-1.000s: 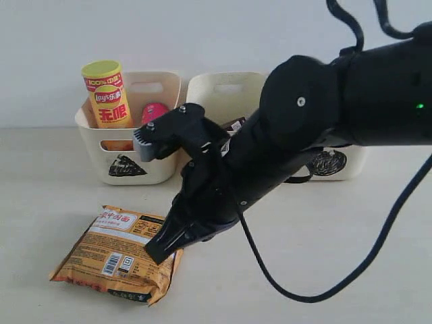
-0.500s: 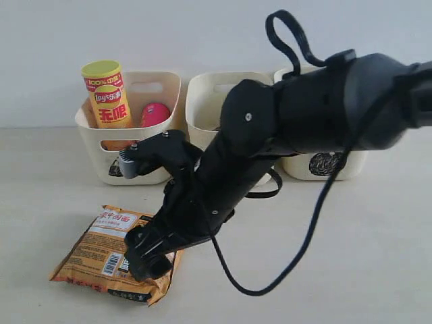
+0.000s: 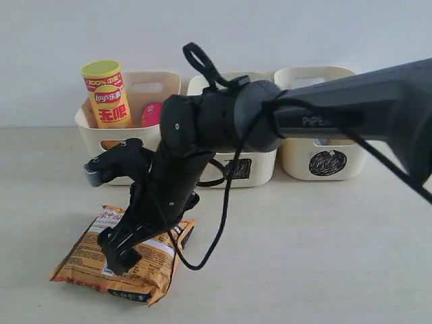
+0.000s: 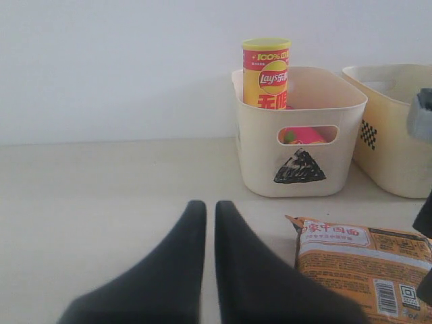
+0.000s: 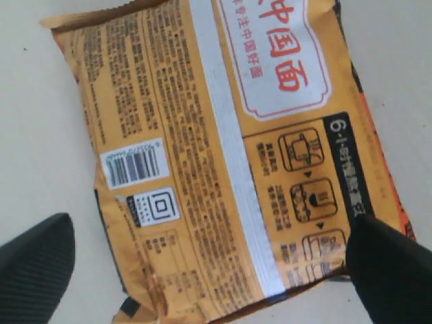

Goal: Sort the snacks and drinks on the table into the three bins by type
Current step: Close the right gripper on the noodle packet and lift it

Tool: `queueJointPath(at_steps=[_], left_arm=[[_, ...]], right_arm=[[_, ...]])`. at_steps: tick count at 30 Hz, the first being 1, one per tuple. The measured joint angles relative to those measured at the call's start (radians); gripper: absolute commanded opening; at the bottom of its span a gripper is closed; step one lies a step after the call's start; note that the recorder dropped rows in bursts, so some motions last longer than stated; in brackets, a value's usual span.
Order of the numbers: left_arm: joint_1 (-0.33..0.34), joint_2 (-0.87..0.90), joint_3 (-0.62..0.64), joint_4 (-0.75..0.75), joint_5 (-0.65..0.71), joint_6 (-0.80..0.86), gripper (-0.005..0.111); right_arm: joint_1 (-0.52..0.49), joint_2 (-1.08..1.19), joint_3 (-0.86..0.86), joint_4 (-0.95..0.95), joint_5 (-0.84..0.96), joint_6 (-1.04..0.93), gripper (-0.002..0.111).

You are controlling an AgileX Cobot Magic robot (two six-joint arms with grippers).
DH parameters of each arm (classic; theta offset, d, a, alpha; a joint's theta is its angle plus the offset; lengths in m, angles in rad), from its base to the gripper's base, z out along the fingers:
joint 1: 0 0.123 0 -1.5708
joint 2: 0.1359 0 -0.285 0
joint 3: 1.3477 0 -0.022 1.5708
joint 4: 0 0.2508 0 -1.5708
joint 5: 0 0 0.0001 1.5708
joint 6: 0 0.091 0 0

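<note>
While over the orange-brown bag [image 5: 223, 155] — right hand [image 5: 212, 256] agape

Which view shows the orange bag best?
The right wrist view: the orange bag nearly fills it, barcode and print clear. In the exterior view the arm hides part of the bag; the left wrist view cuts it off at the edge.
</note>
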State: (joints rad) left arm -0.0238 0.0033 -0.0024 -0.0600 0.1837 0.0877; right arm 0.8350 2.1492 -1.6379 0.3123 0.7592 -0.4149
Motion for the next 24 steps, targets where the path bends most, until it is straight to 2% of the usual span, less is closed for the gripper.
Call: queueJointPath(at_steps=[6,13,15,17,19,22,23,24], left_arm=[[0.0,0.0,0.0,0.0,0.0,0.0,0.004],[0.0,0.0,0.0,0.0,0.0,0.0,0.004],[0.0,0.0,0.0,0.0,0.0,0.0,0.004],[0.0,0.0,0.0,0.0,0.0,0.0,0.004],[0.0,0.0,0.0,0.0,0.0,0.0,0.004],[0.0,0.0,0.0,0.0,0.0,0.0,0.004],[0.0,0.0,0.0,0.0,0.0,0.0,0.004],[0.0,0.0,0.0,0.0,0.0,0.0,0.004]], right_arm=[[0.042,0.077,-0.08,-0.152,0.004,0.066,0.105],[0.054,0.132,-0.118,-0.202,-0.003,0.112,0.105],[0.054,0.139,-0.123,-0.211,-0.005,0.125,0.099],[0.054,0.146,-0.125,-0.217,-0.002,0.135,0.083],[0.054,0.151,-0.125,-0.225,0.0,0.135,0.06],[0.054,0.152,-0.125,-0.228,0.014,0.14,0.008],[0.054,0.152,-0.125,-0.23,0.016,0.14,0.002],[0.054,0.152,-0.126,-0.234,0.022,0.14,0.003]])
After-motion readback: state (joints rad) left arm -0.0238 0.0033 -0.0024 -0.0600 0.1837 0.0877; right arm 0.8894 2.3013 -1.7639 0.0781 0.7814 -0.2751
